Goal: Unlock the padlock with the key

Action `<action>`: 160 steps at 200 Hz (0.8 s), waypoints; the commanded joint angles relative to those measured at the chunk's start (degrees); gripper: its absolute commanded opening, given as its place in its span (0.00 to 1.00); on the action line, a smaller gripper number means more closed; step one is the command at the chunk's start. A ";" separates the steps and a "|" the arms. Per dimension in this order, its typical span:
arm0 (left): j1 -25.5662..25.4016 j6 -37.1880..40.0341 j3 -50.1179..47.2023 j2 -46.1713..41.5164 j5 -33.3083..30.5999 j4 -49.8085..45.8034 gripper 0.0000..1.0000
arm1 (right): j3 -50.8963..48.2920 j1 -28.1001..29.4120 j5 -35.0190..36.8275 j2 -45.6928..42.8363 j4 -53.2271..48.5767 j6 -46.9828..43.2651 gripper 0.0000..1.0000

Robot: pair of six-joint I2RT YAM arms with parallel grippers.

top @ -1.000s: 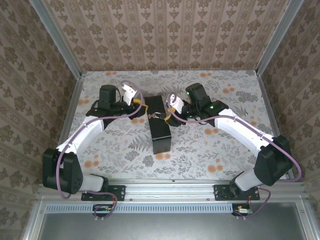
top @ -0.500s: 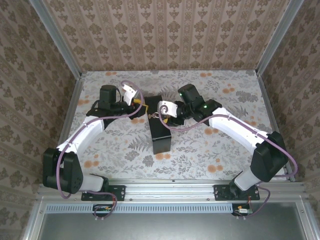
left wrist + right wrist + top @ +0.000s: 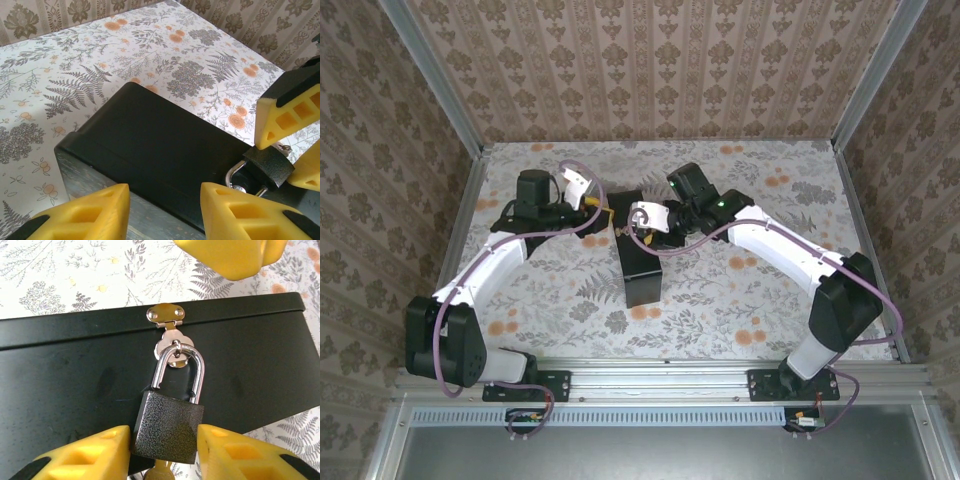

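Desk: flower-and-fern print, with a black box lying near the middle between the two arms.
Left jaws: spread, with yellow pads at the box's left side and its grey side face showing in the gap.
Box: long and black, with a small metal hasp by its left edge.
Padlock: dark grainy body resting on the box's black face, its silver shackle hooked through the hasp.
Brass piece: peeks out under the padlock's body; too little shows to tell what it is.
Right jaws: pinching the padlock's body, one yellow pad on each side.
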 commanded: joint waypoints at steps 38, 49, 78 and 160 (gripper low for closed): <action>0.39 -0.18 -0.75 -1.73 2.20 -0.89 0.41 | 4.86 0.34 3.11 5.30 -6.85 3.96 0.27; 0.40 -0.11 -0.79 -1.77 2.16 -1.10 0.41 | 5.55 0.03 2.69 5.76 -7.10 5.71 0.26; 0.39 -0.16 -1.20 -2.26 2.05 -1.34 0.41 | 6.45 -0.25 0.63 6.29 -7.31 9.25 0.22; 0.35 -1.07 -0.94 -2.13 3.03 -0.22 0.40 | 8.14 -2.57 -7.41 8.06 -6.59 20.32 0.21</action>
